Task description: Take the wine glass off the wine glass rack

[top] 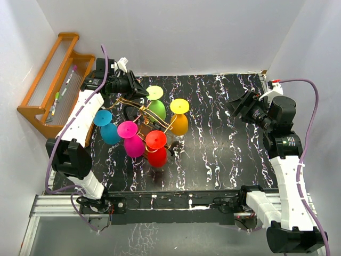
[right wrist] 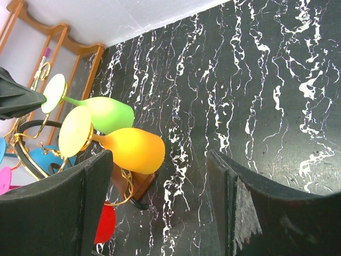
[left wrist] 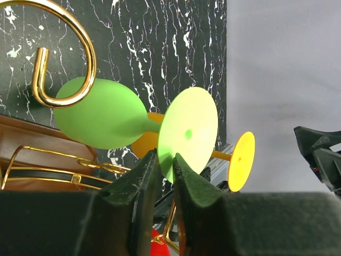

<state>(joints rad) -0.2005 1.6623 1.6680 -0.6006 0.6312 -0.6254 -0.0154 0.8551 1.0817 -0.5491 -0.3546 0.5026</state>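
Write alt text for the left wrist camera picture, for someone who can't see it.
The dark fingers of the left gripper bracket the edge of the round foot of a green wine glass hanging from a curly golden wire rack; contact is unclear. Behind it hangs an orange wine glass, over a black marbled table.

Bright, even overhead light, faint shadows, little glare

The wine glass rack (top: pixel 132 103) stands on the counter's (top: pixel 224 144) left part, wine glasses (top: pixel 131 140) hanging around it; the shelf (top: pixel 33 113) lies further left.
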